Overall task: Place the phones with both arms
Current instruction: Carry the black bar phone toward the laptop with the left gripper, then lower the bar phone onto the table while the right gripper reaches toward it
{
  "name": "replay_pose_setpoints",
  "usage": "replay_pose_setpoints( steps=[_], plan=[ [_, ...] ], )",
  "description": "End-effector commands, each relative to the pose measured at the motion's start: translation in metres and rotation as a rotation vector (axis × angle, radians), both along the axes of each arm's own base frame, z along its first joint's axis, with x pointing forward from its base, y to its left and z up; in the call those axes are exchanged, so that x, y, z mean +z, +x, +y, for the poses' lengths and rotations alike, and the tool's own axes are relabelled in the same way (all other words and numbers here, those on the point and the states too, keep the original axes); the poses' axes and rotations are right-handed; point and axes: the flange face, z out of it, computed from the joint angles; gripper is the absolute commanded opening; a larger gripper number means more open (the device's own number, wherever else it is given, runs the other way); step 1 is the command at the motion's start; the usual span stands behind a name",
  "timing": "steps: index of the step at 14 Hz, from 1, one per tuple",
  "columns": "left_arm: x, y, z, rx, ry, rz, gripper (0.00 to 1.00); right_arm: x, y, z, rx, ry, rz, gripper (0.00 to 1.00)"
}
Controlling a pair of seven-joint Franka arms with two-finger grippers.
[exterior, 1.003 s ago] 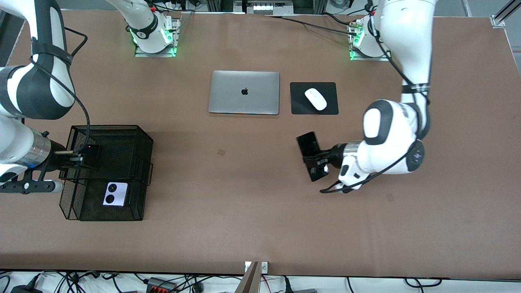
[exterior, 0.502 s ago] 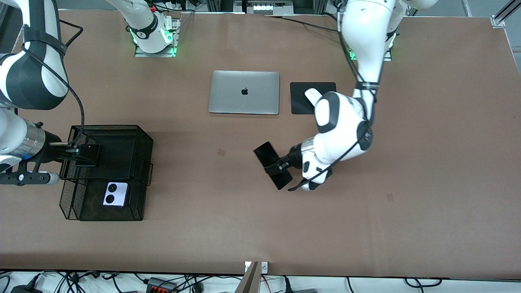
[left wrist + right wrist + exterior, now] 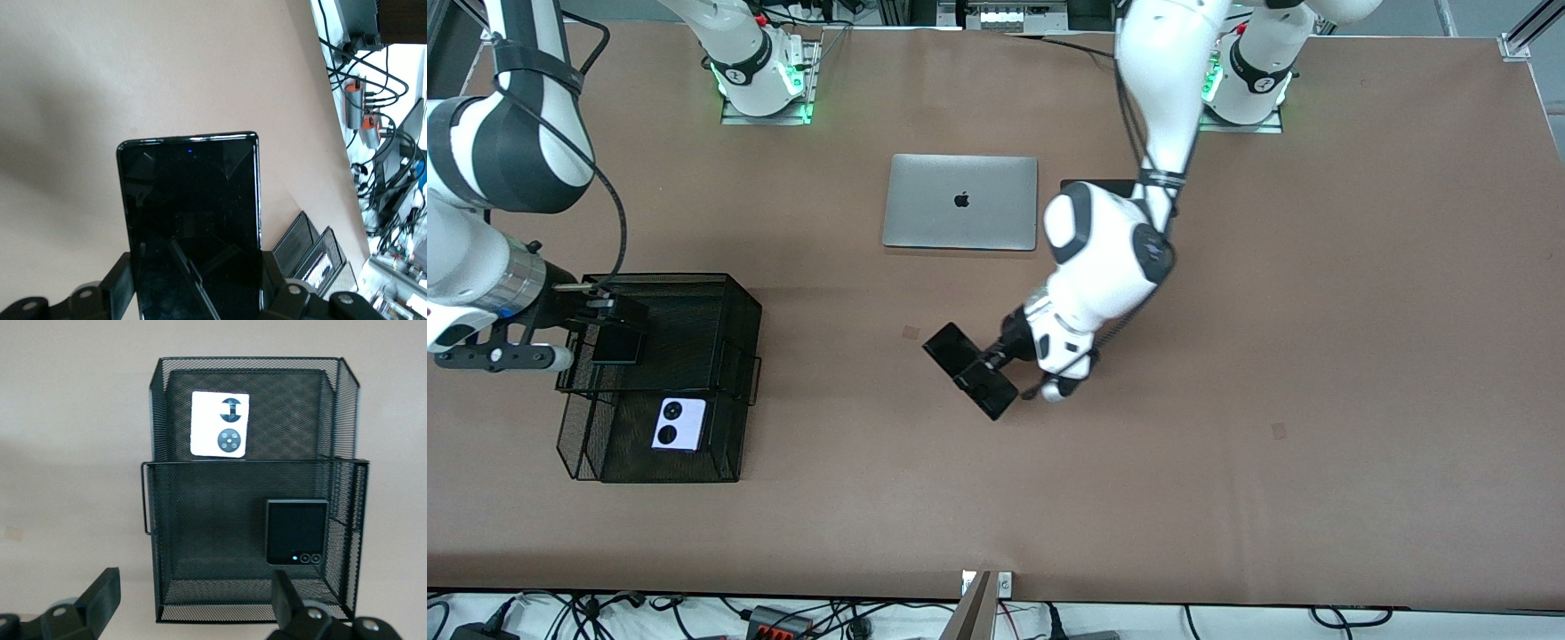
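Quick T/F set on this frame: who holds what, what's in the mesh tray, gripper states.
1. The left gripper is shut on the long black phone. True.
2. The lilac phone lies on the bare table. False: it lies in the mesh tray, in the section nearer the front camera.
3. The right gripper is open, over the tray. True.
4. The small black phone is held by the right gripper. False: it lies loose in the tray.
5. The laptop is open. False: its lid is closed.
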Motion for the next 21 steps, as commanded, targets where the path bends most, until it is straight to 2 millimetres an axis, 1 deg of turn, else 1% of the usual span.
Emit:
replay_pose_setpoints(
  steps=[1, 3, 4, 5, 7, 8, 10, 12, 13, 15, 16, 19, 21],
  plan=[
    [0.002, 0.004, -0.016, 0.056, -0.028, -0.018, 0.50, 0.004, -0.005, 0.022, 0.024, 0.011, -0.031, 1.00],
    [-0.002, -0.002, -0.032, -0.010, 0.004, -0.064, 0.50, -0.011, 0.001, 0.043, 0.051, 0.017, -0.042, 1.00],
    [-0.001, -0.003, -0.044, -0.100, 0.050, -0.135, 0.50, -0.017, 0.003, 0.055, 0.067, 0.020, -0.046, 1.00],
    [-0.007, -0.003, -0.050, -0.177, 0.105, -0.193, 0.50, -0.022, 0.005, 0.066, 0.081, 0.021, -0.049, 1.00],
    [-0.026, -0.006, -0.062, -0.305, 0.171, -0.280, 0.50, -0.025, 0.002, 0.096, 0.118, 0.042, -0.051, 1.00],
    [-0.039, -0.008, -0.064, -0.376, 0.207, -0.321, 0.50, -0.029, 0.001, 0.107, 0.139, 0.044, -0.046, 1.00],
    [-0.048, -0.019, -0.074, -0.483, 0.248, -0.375, 0.50, -0.042, -0.001, 0.122, 0.174, 0.041, -0.026, 1.00],
    [-0.049, -0.022, -0.077, -0.566, 0.345, -0.415, 0.50, -0.053, 0.000, 0.136, 0.196, 0.039, -0.021, 1.00],
    [-0.052, -0.023, -0.077, -0.603, 0.384, -0.416, 0.50, -0.060, 0.000, 0.143, 0.205, 0.037, -0.015, 1.00],
    [-0.063, -0.030, -0.080, -0.717, 0.459, -0.364, 0.50, -0.070, 0.001, 0.150, 0.212, 0.037, -0.014, 1.00],
    [-0.064, -0.032, -0.080, -0.741, 0.479, -0.356, 0.50, -0.075, 0.001, 0.154, 0.215, 0.037, -0.006, 1.00],
    [-0.073, -0.032, -0.076, -0.747, 0.493, -0.339, 0.53, -0.083, 0.000, 0.159, 0.224, 0.034, 0.005, 1.00],
    [-0.082, -0.032, -0.075, -0.750, 0.501, -0.331, 0.54, -0.096, 0.001, 0.159, 0.224, 0.030, 0.024, 1.00]
  ],
)
